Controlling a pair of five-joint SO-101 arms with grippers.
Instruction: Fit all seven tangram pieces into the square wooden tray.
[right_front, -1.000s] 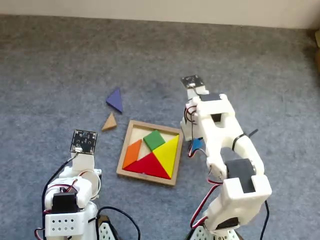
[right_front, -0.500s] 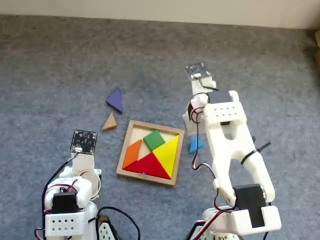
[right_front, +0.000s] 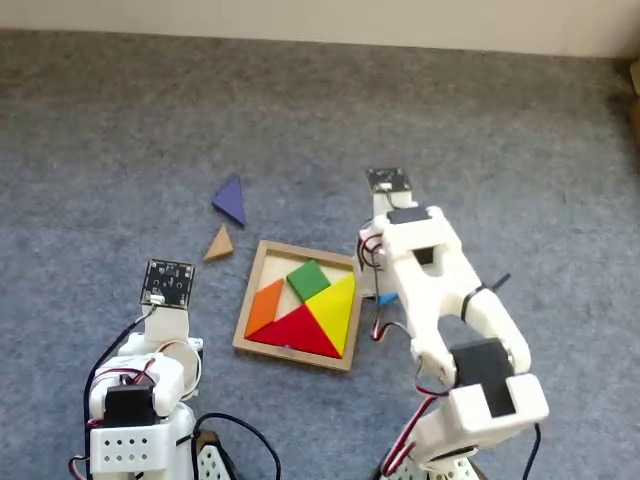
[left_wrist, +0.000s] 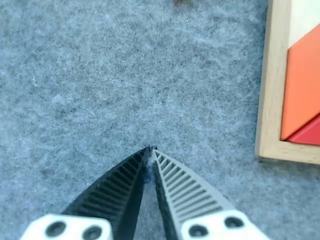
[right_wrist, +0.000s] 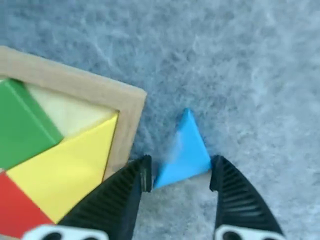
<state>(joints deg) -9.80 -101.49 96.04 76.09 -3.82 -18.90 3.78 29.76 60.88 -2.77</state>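
Note:
The square wooden tray (right_front: 262, 255) lies on the carpet and holds a green square (right_front: 308, 279), an orange piece (right_front: 265, 305), a red triangle (right_front: 297, 330) and a yellow triangle (right_front: 336, 304). A light blue triangle (right_wrist: 184, 152) lies on the carpet just outside the tray's right rim (right_wrist: 131, 130). My right gripper (right_wrist: 179, 176) is open, one finger on each side of this triangle. The right arm (right_front: 432, 290) covers most of that piece from above. My left gripper (left_wrist: 151, 151) is shut on nothing, over carpet left of the tray (left_wrist: 272, 90).
A dark blue triangle (right_front: 231, 200) and a tan triangle (right_front: 219, 243) lie on the grey carpet to the upper left of the tray. The left arm's base (right_front: 135, 410) is at the lower left.
The right arm stretched away from the tray, then came back toward it and now covers most of the light blue triangle. The left arm has not moved.

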